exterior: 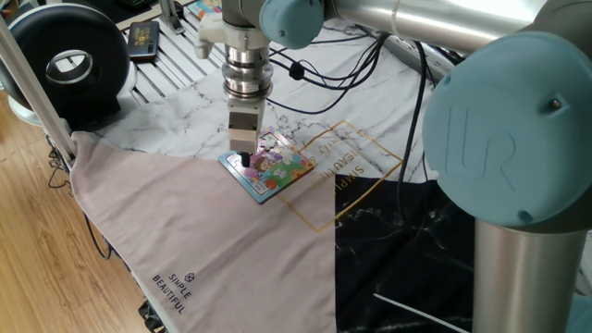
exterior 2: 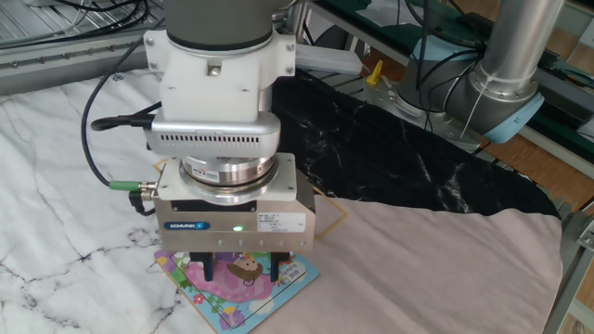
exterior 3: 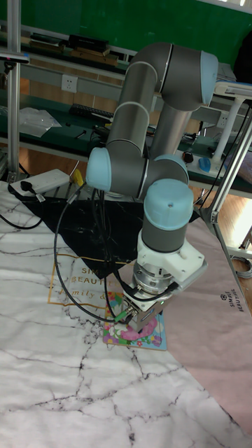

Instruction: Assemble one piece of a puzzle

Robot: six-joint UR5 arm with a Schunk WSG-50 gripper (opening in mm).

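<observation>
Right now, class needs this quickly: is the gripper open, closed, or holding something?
Gripper: fingers set apart just above the puzzle; open, and no piece can be seen between them.
</observation>
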